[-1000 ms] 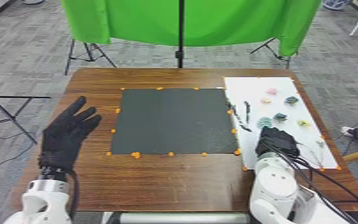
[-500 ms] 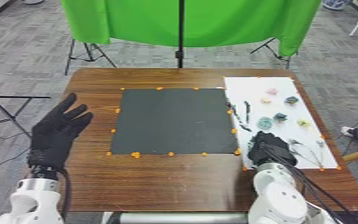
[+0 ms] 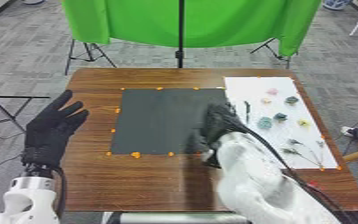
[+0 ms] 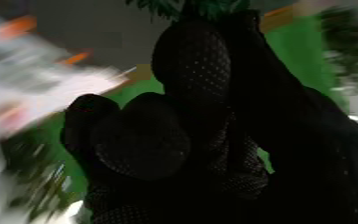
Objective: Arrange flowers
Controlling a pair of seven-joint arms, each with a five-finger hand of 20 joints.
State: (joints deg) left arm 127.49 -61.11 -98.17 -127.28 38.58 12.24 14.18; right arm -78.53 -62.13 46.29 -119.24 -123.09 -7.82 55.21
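"What's in your right hand (image 3: 218, 125)?"

"Your wrist view shows mesh-gloved fingers closed, pinching a feathery green sprig (image 4: 224, 9); your head view gives a dark blur over the grey sheet (image 3: 158, 122)."

"And around it?"

"Your right arm (image 3: 257, 175) hides that sheet's near corner. Beside it, ruffled round flowers (image 3: 264, 122) lie on your white sheet (image 3: 246, 86). Your left hand (image 3: 49, 132) is spread, empty, over the bench (image 3: 140, 185)."
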